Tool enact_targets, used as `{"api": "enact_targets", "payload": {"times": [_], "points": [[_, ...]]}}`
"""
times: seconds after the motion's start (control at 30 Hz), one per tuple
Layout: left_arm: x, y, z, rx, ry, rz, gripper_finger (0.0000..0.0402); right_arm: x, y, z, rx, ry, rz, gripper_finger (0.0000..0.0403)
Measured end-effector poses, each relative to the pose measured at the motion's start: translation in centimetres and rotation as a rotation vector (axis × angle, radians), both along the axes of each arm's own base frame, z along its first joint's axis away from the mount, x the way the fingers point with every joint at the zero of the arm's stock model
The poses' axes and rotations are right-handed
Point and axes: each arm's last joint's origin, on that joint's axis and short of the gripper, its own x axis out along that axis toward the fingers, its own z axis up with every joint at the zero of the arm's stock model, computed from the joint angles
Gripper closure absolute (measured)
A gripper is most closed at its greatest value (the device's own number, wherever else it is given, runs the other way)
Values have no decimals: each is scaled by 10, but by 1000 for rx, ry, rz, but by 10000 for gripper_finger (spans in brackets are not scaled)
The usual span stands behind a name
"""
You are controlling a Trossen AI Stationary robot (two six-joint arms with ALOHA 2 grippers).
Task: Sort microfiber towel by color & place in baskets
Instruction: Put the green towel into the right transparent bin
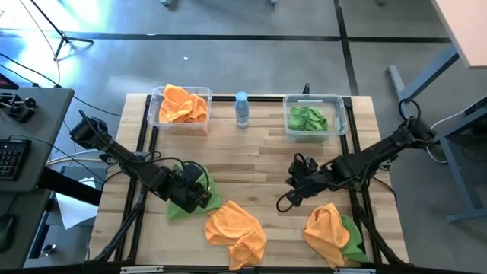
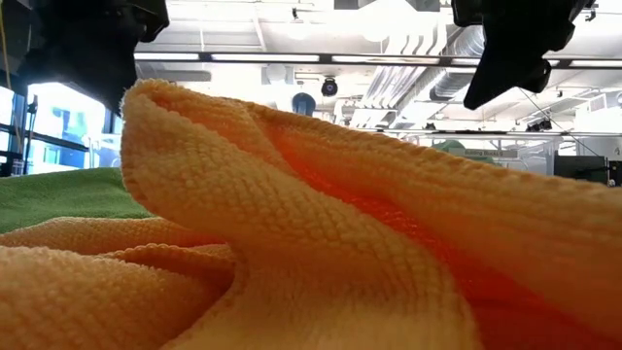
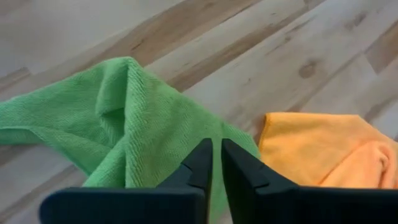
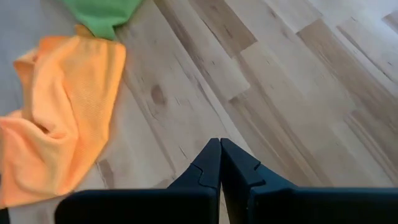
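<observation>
A green towel (image 1: 176, 207) lies crumpled on the table's near left part, and my left gripper (image 1: 196, 192) stands over it, nearly shut and empty. An orange towel (image 1: 236, 228) lies just to its right and fills the low view (image 2: 311, 243). Another orange towel (image 1: 326, 228) lies on a green one (image 1: 352, 234) at the near right. My right gripper (image 1: 298, 183) is shut and hovers over bare wood (image 4: 214, 146). The left basket (image 1: 180, 106) holds orange towels. The right basket (image 1: 314, 118) holds green ones. My left gripper (image 3: 214, 149) hovers above the green towel near the edge (image 3: 239, 140) that faces the orange towel (image 3: 323, 149). The fingers come slanting down from above. A narrow strip of green shows between them. The towel lies on the table with a raised fold (image 3: 124, 81).
A small bottle with a blue cap (image 1: 242, 109) stands between the two baskets at the far edge. Bare wood lies open across the table's middle (image 1: 251, 164). A desk with a keyboard (image 1: 15, 156) stands off the table's left side.
</observation>
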Motion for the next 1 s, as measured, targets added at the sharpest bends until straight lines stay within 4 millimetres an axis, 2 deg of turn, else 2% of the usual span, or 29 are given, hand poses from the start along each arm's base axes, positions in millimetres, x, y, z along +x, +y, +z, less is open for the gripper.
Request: {"api": "enact_targets", "payload": {"times": [0.33, 0.47, 0.6, 0.77, 0.83, 0.9, 1.0], "points": [[-2, 6, -5, 47, 77, 11, 279, 0, 0, 0, 3, 5, 2, 403], [0, 5, -18, 63, 171, 5, 255, 0, 0, 0, 3, 5, 5, 403], [6, 2, -37, 71, 267, 5, 248, 0, 0, 0, -1, 6, 10, 403], [15, 0, -66, 56, 397, 15, 249, 0, 0, 0, -6, 7, 16, 403], [18, -1, -76, 36, 434, 8, 262, 0, 0, 0, -11, 7, 23, 403], [21, -3, -82, 17, 449, -6, 295, 0, 0, 0, -13, 8, 24, 403], [24, -5, -82, -2, 419, -3, 371, 0, 0, 0, -31, 5, 26, 403]]}}
